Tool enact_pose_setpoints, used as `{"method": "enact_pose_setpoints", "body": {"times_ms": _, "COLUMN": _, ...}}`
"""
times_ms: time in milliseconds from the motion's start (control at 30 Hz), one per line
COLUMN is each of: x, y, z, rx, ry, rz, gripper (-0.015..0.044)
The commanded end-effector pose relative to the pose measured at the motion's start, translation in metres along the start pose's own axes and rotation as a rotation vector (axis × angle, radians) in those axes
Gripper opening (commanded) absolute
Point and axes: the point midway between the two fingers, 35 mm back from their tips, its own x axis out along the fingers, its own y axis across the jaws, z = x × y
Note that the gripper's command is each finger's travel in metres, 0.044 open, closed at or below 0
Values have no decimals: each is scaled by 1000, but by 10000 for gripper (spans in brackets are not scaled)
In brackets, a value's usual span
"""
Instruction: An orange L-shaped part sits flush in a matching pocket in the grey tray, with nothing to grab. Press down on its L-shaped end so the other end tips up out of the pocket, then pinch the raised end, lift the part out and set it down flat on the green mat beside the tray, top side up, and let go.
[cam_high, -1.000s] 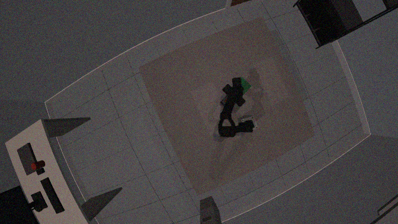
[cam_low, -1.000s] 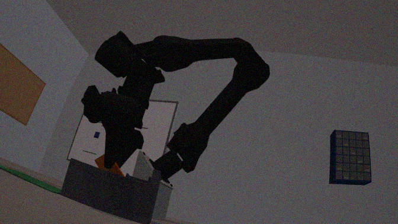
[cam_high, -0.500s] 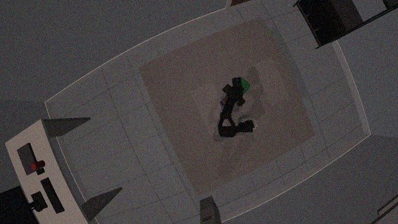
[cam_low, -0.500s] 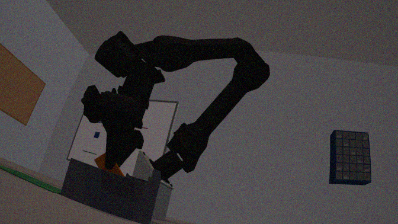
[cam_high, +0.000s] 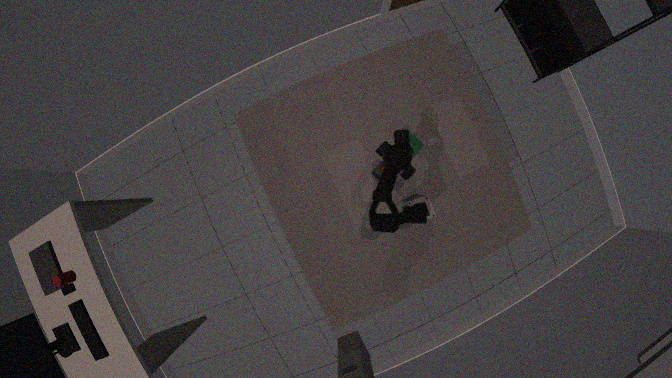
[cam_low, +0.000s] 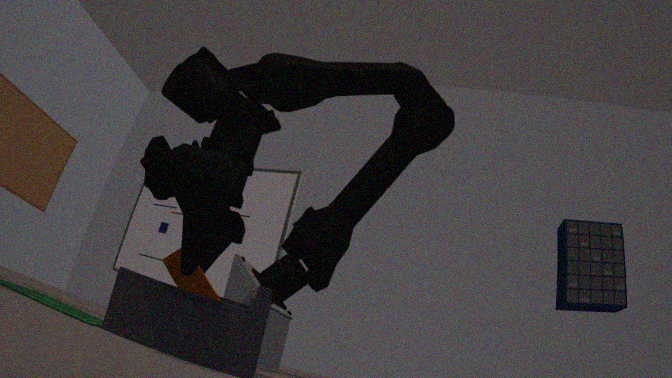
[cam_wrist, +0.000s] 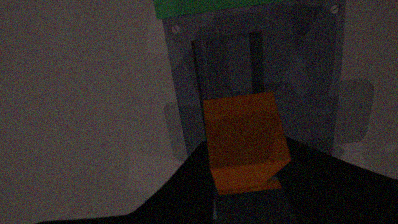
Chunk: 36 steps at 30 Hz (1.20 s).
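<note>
The orange part (cam_high: 382, 170) (cam_low: 172, 260) (cam_wrist: 240, 111) is tilted, its raised end above the rim of the grey tray (cam_low: 185, 327) (cam_wrist: 312, 75). Its lower end is hidden behind the tray wall in the exterior view. My gripper (cam_low: 188, 269) (cam_wrist: 239, 145) is shut on the orange part, with a finger at each side in the wrist view; the contact itself is dark. The green mat (cam_high: 416, 144) (cam_low: 55, 302) (cam_wrist: 215, 6) lies beside the tray, at the top edge of the wrist view.
The arm's base (cam_low: 282, 280) stands close behind the tray in the exterior view, near a pale upright plate (cam_low: 237, 285). The arm (cam_high: 387, 182) covers much of the tray in the top view. Screws (cam_wrist: 175, 29) show at the tray's corners.
</note>
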Motion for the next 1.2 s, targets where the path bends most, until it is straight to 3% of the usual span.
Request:
{"method": "enact_pose_setpoints", "body": {"times_ms": 0, "x": -7, "y": 0, "z": 0, "rx": -4, "ry": -2, "rz": 0, "gripper": 0}}
{"method": "enact_pose_setpoints", "body": {"times_ms": 1167, "x": -63, "y": 0, "z": 0, "rx": -1, "ry": -2, "rz": -1, "gripper": 0}}
